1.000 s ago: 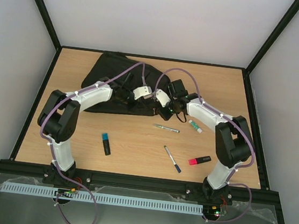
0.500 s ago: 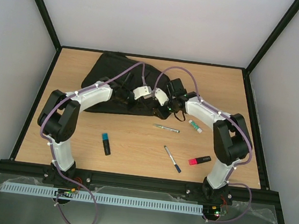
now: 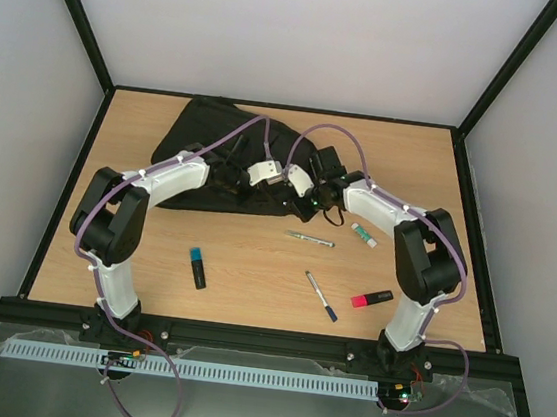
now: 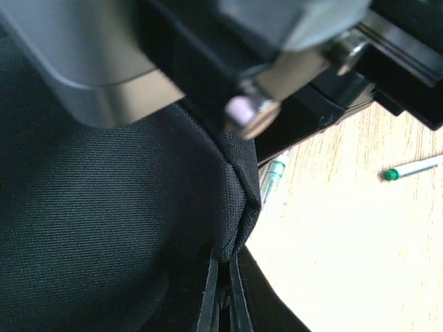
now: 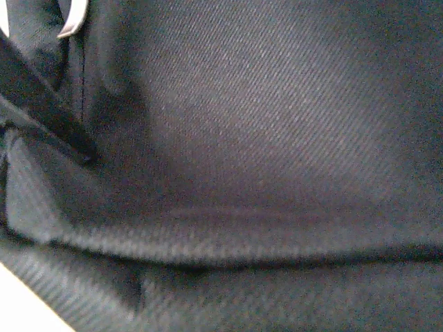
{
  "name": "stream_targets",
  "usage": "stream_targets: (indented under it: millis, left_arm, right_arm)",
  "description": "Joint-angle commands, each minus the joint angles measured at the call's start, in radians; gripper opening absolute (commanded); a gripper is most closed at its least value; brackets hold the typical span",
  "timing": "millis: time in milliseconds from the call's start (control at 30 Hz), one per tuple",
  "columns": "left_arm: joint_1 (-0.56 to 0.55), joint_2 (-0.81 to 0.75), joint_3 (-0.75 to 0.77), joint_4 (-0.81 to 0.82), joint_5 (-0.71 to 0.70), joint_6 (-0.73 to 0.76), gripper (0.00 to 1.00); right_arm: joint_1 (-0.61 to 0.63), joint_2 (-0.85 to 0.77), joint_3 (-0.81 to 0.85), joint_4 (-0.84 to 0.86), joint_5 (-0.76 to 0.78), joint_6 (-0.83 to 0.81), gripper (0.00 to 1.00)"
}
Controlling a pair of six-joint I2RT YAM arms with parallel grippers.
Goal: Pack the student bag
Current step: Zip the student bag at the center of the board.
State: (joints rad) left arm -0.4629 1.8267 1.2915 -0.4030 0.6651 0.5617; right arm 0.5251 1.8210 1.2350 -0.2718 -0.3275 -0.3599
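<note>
Nearest the arm bases we are seeing loose items lying on the bench (image 3: 252, 261). A dark-capped pen (image 3: 321, 296) is angled at centre-right, a pink highlighter (image 3: 372, 299) is just right of it, and a black marker with a teal cap (image 3: 197, 268) is well apart on the left. Further back a silver pen with a green tip (image 3: 310, 238) is lying flat, and a white tube with a green end (image 3: 364, 235) is sitting near the right forearm. Beyond those, both arms are reaching inward over the student bag (image 3: 207, 130), which is lying slumped across the far-left part of the bench. The left gripper (image 3: 262, 176) is clenched on a raised fold of the bag's black fabric, as its wrist view is showing. The right gripper (image 3: 301, 183) is hovering at the bag's right end. Its wrist view is showing only dark fabric, so we cannot tell whether it is released or grasping.
</note>
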Motion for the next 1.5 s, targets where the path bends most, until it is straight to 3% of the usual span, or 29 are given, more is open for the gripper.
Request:
stream_targets:
  millis: [0, 500, 533, 633, 700, 1033, 1167, 1467]
  left_arm:
    - [0.015, -0.019, 0.024, 0.016, 0.014, 0.020, 0.02]
    - [0.015, -0.023, 0.014, 0.012, 0.014, 0.032, 0.02]
    - [0.015, -0.023, 0.014, 0.012, 0.013, 0.032, 0.02]
    - [0.015, -0.024, 0.013, 0.012, 0.011, 0.032, 0.02]
    - [0.014, -0.024, 0.012, 0.012, 0.012, 0.032, 0.02]
    - [0.013, -0.026, 0.017, 0.011, 0.011, 0.029, 0.02]
    - [0.013, -0.025, 0.014, 0.013, 0.011, 0.029, 0.02]
    - [0.013, -0.024, 0.013, 0.010, 0.009, 0.035, 0.02]
  right_arm:
    - [0.010, -0.059, -0.040, -0.045, -0.011, -0.013, 0.12]
    - [0.010, -0.086, -0.056, -0.053, -0.001, -0.021, 0.03]
    - [0.010, -0.084, -0.054, -0.050, -0.001, -0.017, 0.04]
    - [0.010, -0.077, -0.045, -0.038, -0.001, -0.006, 0.25]
    - [0.011, -0.068, -0.035, -0.034, -0.004, -0.004, 0.31]
    - [0.011, 0.002, 0.020, -0.011, -0.027, 0.036, 0.35]
    - [0.013, 0.023, 0.030, -0.005, -0.025, 0.039, 0.33]
    - [0.012, -0.033, -0.006, -0.044, -0.010, 0.000, 0.12]
